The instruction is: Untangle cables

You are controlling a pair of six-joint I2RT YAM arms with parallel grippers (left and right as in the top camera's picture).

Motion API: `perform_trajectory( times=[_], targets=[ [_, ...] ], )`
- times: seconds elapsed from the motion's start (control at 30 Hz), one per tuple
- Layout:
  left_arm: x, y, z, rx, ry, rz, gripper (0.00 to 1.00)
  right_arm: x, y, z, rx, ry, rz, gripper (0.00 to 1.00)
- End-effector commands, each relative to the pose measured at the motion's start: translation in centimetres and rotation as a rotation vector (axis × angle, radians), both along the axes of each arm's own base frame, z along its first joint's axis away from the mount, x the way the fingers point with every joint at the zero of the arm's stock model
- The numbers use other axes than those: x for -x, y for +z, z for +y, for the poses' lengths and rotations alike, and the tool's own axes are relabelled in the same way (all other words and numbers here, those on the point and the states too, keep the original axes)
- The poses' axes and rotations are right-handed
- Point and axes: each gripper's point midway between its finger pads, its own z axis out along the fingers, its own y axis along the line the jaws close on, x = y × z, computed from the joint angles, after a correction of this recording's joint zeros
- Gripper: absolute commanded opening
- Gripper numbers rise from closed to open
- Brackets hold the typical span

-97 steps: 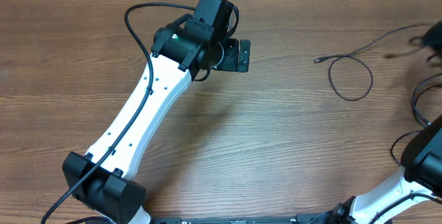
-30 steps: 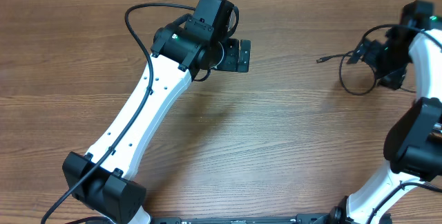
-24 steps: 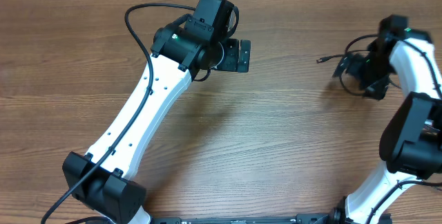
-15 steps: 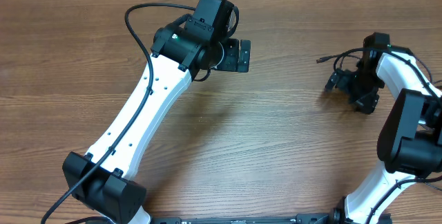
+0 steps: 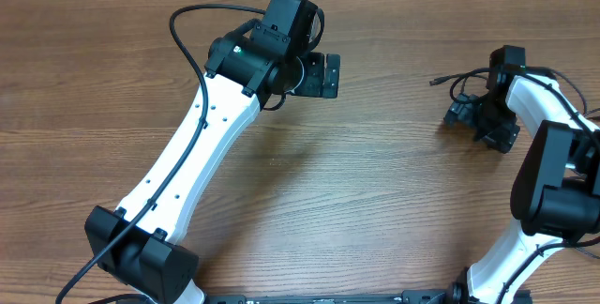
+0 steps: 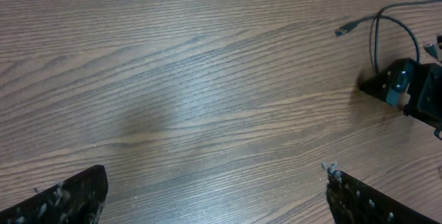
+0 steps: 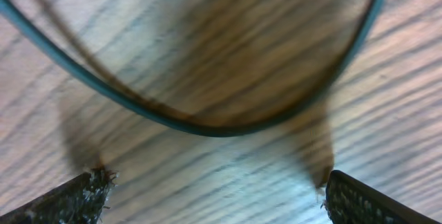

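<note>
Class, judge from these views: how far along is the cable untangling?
Done: nothing visible; the cable lies looped on the table. In hand: the right gripper hovers open over the loop, gripping nothing. The left gripper is open, away from it. Left: grasp and straighten the loop.

Black cables (image 7: pixel 207 132) on wooden table (image 5: pixel 375 201)
</note>
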Motion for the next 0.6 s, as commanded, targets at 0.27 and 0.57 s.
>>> perform_trajectory(
  times=[0.27,0.57],
  targets=[
    [0.1,1.3,-0.1,0.024,0.007,-0.022,1.00,1.1,-2.0,0.9,0.015,0.020,0.016,1.00],
    [0.1,1.3,-0.1,0.024,0.007,-0.022,1.00,-1.2,-1.8,0.4,0.034,0.019,-0.075,0.96]
  ],
)
